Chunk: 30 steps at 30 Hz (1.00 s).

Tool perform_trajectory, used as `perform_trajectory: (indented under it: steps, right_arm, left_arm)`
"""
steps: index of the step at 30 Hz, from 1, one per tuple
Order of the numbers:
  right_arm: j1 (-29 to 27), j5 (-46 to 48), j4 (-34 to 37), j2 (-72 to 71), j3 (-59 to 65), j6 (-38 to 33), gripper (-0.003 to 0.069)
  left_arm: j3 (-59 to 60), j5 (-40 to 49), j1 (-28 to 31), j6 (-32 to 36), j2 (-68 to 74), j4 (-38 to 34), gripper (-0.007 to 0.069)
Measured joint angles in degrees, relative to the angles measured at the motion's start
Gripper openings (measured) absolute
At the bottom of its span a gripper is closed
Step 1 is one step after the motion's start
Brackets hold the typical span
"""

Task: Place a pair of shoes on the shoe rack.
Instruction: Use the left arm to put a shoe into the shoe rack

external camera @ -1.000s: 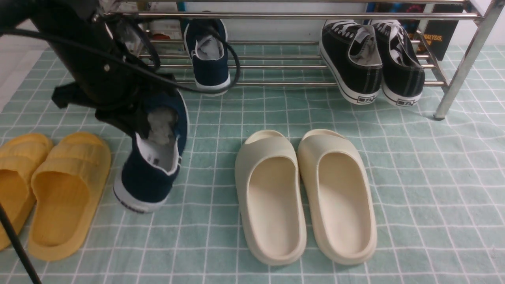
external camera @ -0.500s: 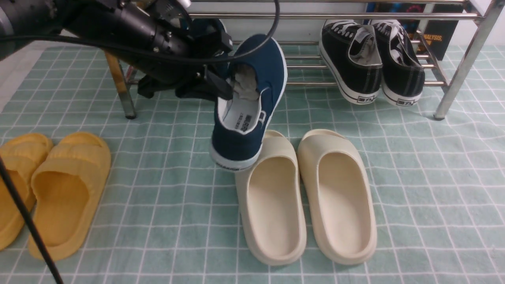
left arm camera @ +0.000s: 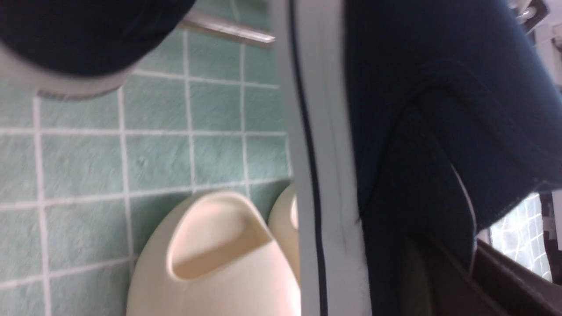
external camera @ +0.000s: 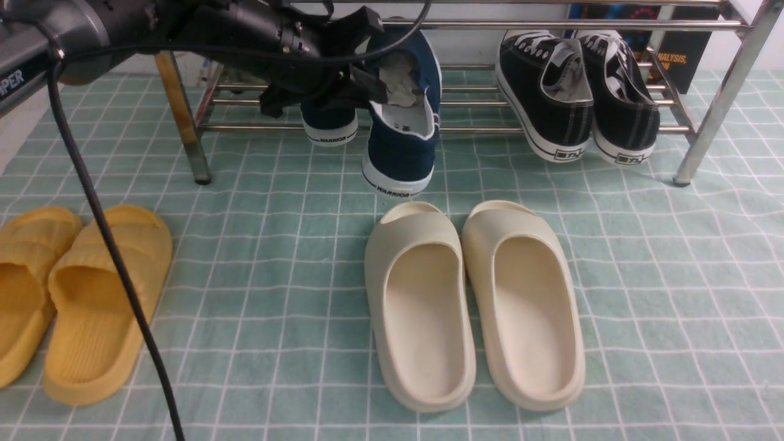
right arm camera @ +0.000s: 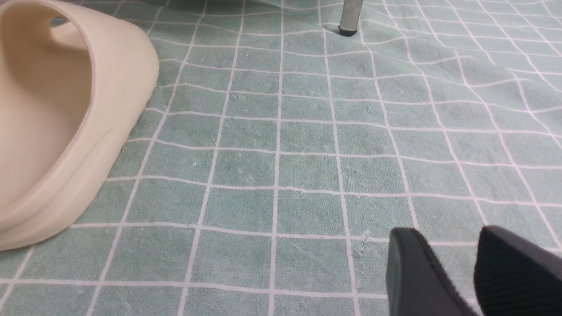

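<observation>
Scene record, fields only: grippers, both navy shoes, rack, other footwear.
left gripper: jaws shut on held navy shoe
right gripper: jaws open, empty, over mat
held navy shoe: toe over shoe rack bars, heel overhanging front
placed navy shoe: on rack, beside it
black sneakers: on rack, right end
cream slides: on mat, before rack
yellow slides: on mat, left

One navy shoe (external camera: 329, 116) sits heel-out on the chrome rack's (external camera: 551, 24) lower bars. Its mate (external camera: 401, 153) hangs beside it, lifted, heel down.
</observation>
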<state>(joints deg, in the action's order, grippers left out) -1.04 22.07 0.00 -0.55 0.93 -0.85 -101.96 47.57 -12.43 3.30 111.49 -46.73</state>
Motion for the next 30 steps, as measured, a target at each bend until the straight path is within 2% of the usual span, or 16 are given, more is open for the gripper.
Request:
perform_trajectory:
  steps: [11,20,30]
  right_arm:
    - [0.0,0.0,0.0,0.0,0.0,0.0,0.0246]
    - [0.0,0.0,0.0,0.0,0.0,0.0,0.0246]
    - [0.0,0.0,0.0,0.0,0.0,0.0,0.0246]
  left_arm:
    - [-4.71,0.18,-0.06,-0.75,4.7,0.19,0.0009]
    - [-4.84,-8.83,-0.06,0.39,7.15,-1.69,0.0009]
    - [-7.2,-13.08,-0.43,1.56,10.35,-2.26,0.0009]
